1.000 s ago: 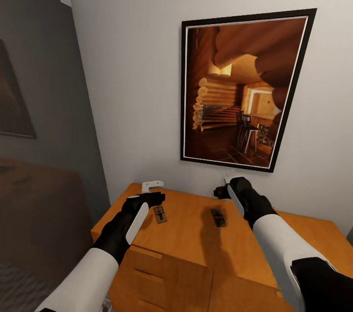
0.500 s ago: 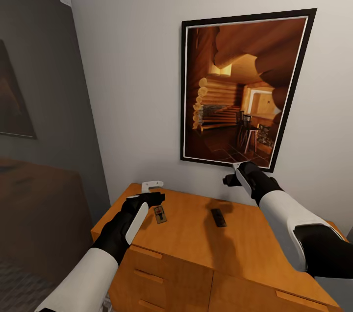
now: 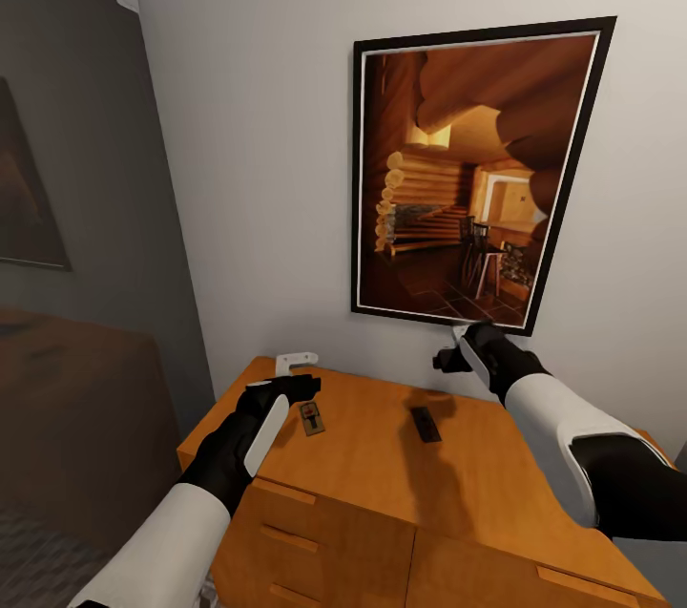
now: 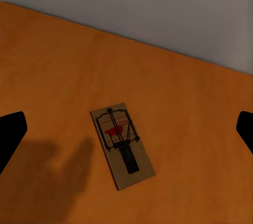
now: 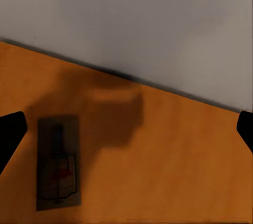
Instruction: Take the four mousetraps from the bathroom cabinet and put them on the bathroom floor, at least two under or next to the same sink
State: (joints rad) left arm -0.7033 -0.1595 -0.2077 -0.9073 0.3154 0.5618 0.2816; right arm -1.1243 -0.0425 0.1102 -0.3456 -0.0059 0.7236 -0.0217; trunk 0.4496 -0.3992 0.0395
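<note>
Two mousetraps lie flat on the orange-brown cabinet [image 3: 372, 479] top. The left mousetrap [image 3: 311, 418] sits just beside my left gripper [image 3: 303, 386]. In the left wrist view that mousetrap [image 4: 122, 145] lies below my left gripper [image 4: 126, 132], which is open with its black fingertips [image 4: 10, 135] far apart. The right mousetrap [image 3: 426, 424] lies in shadow below my right gripper [image 3: 447, 357], which hovers raised near the wall. The right wrist view shows this mousetrap [image 5: 58, 163] off to one side of my open right gripper [image 5: 126, 132]. Neither gripper holds anything.
A large framed cabin picture [image 3: 472, 174] hangs on the white wall right behind the cabinet. A small white bracket-like piece [image 3: 294, 362] is part of my left gripper. Drawer fronts [image 3: 315, 541] face me. A dark grey wall [image 3: 76, 159] and dark furniture [image 3: 67, 408] stand at the left.
My right arm has risen from just above the cabinet top and shifted right, close to the picture's lower edge. The left arm and both mousetraps have stayed put.
</note>
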